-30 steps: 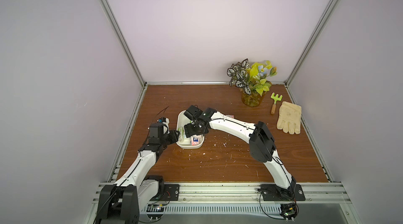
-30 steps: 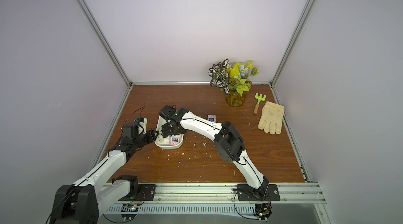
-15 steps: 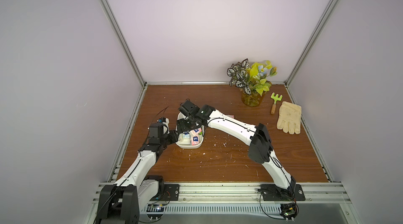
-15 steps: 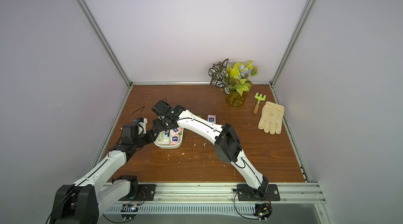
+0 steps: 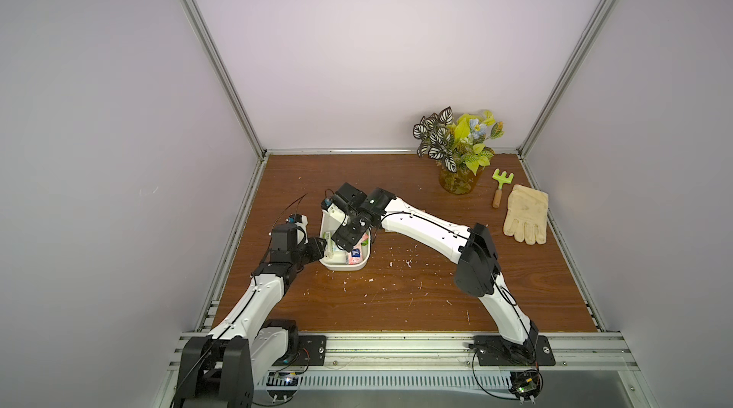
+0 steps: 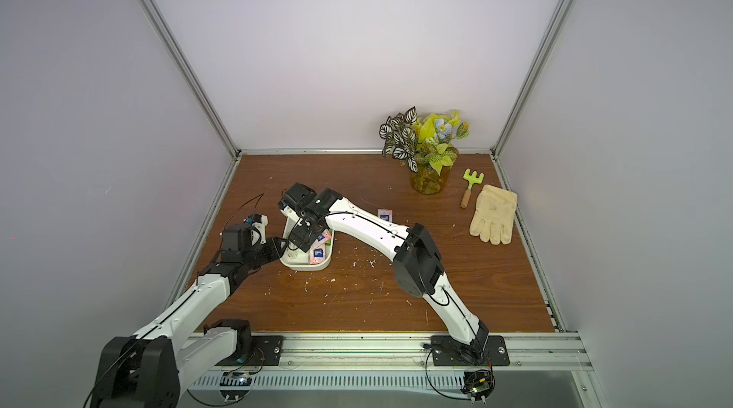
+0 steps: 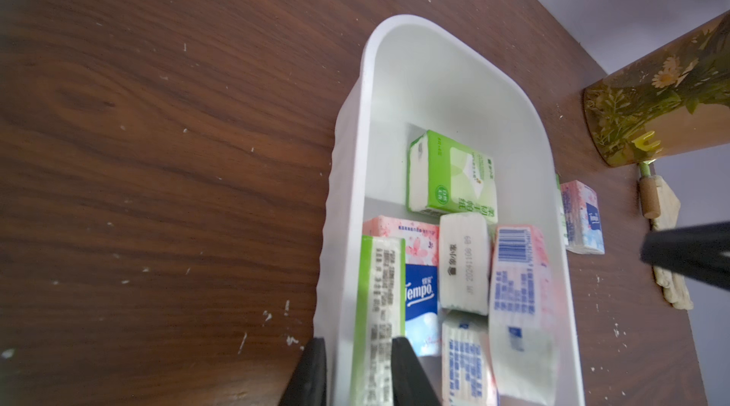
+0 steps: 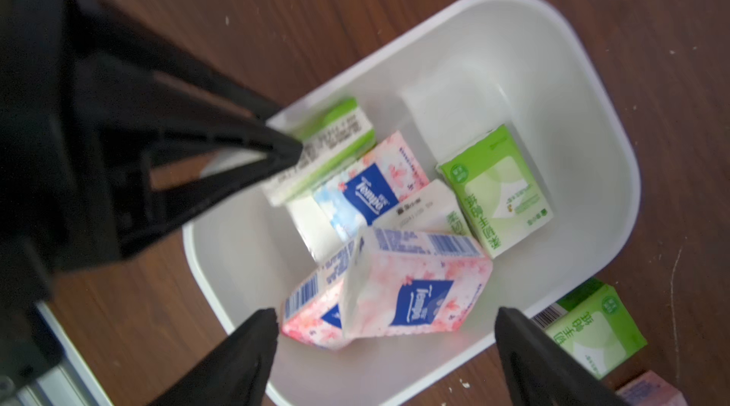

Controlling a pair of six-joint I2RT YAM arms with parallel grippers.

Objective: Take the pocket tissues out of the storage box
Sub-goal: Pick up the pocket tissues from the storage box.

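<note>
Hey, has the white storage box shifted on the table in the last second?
No. In both top views the storage box sits just as far from the table's left rail as a second ago; the left gripper clamps its wall.

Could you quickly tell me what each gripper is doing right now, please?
Left gripper: closed on the storage box wall, a green packet pinched with it.
Right gripper: open over a pink packet, holding nothing.

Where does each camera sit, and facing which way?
Both top views: high in front, looking down on the table; left arm and right arm show.
Left wrist: on its arm, past the left gripper into the storage box.
Right wrist: above the box, looking down past the open right gripper.
Shared by wrist views: the pocket tissues.
</note>
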